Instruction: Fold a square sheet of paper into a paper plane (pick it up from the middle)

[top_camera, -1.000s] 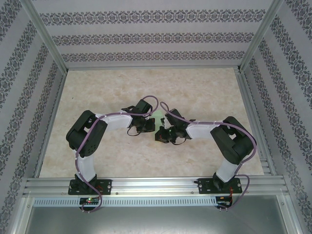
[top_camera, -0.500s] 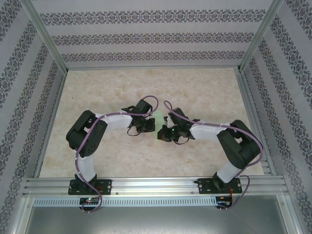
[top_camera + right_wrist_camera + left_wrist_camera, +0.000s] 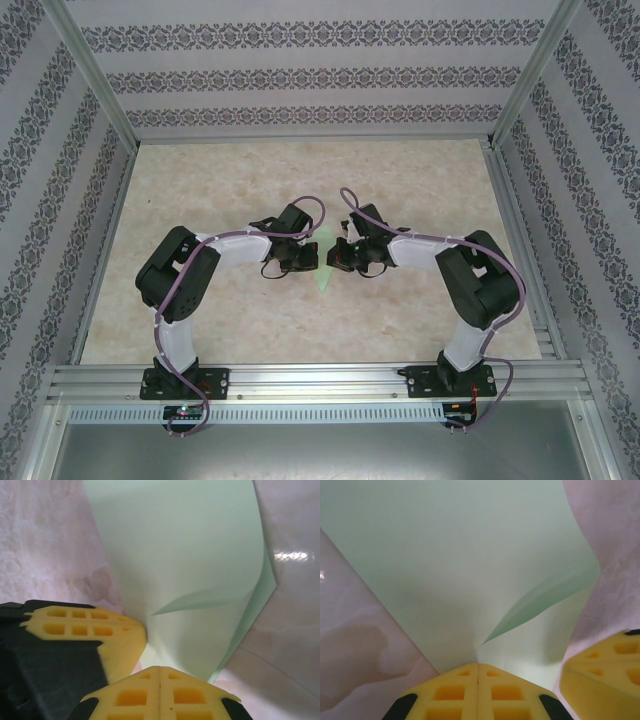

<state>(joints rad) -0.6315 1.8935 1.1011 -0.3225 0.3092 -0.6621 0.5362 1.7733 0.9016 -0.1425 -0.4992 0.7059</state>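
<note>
I hold the sheet of paper [image 3: 322, 268] over the middle of the table [image 3: 200, 180]. It is already doubled, one flap curls loose, and it narrows to a point toward the table's near edge. I judge the folding midway, with no finished dart yet. My left gripper [image 3: 478, 674] pinches the sheet's edge; my right gripper is empty beside it, jaws pressed together. The wrist views cut off its far end, and I cannot count the layers.

Left arm [image 3: 232, 246], right arm [image 3: 425, 248], paper [image 3: 322, 276] crowding centre, far tabletop [image 3: 300, 175] apparently free
</note>
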